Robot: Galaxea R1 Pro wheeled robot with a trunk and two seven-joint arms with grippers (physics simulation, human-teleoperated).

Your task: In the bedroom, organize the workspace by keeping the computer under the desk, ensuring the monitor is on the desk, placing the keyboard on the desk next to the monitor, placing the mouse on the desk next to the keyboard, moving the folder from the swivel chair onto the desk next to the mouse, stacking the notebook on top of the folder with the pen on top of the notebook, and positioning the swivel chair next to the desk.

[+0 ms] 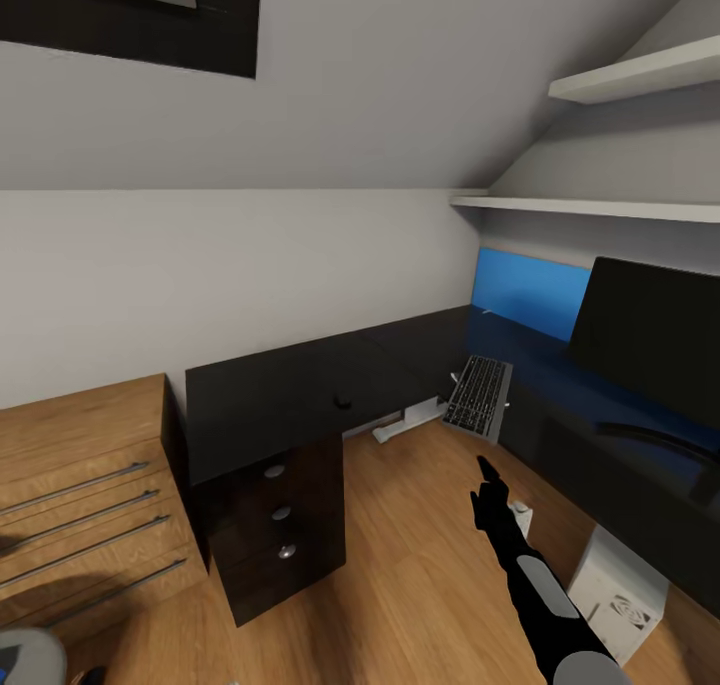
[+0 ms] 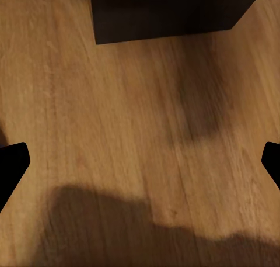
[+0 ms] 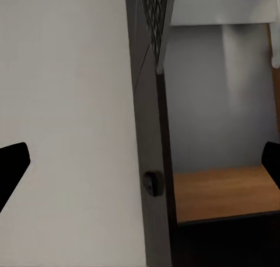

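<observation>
The black L-shaped desk (image 1: 290, 390) fills the corner ahead, its drawer unit (image 1: 282, 525) on the left. The wide black monitor (image 1: 650, 340) stands on its right wing. The grey keyboard (image 1: 479, 393) (image 3: 155, 13) lies at the inner corner, overhanging the desk edge. On the left wing sits the small black mouse (image 1: 342, 401) (image 3: 153, 183). A bright blue panel (image 1: 530, 290) stands against the back wall. The white computer (image 1: 620, 590) is under the right wing. My right gripper (image 1: 487, 468) (image 3: 140, 162) hangs open over the floor short of the keyboard. My left gripper (image 2: 140, 162) is open above bare floor. The swivel chair is partly in view at the bottom left; the notebook and pen are out of view.
A light wooden low cabinet (image 1: 85, 495) with long bar handles stands left of the drawer unit. Two white shelves (image 1: 600, 208) hang above the right wing under a sloped ceiling. The desk's white leg (image 1: 410, 423) rests on the wooden floor (image 1: 420, 565) between the wings.
</observation>
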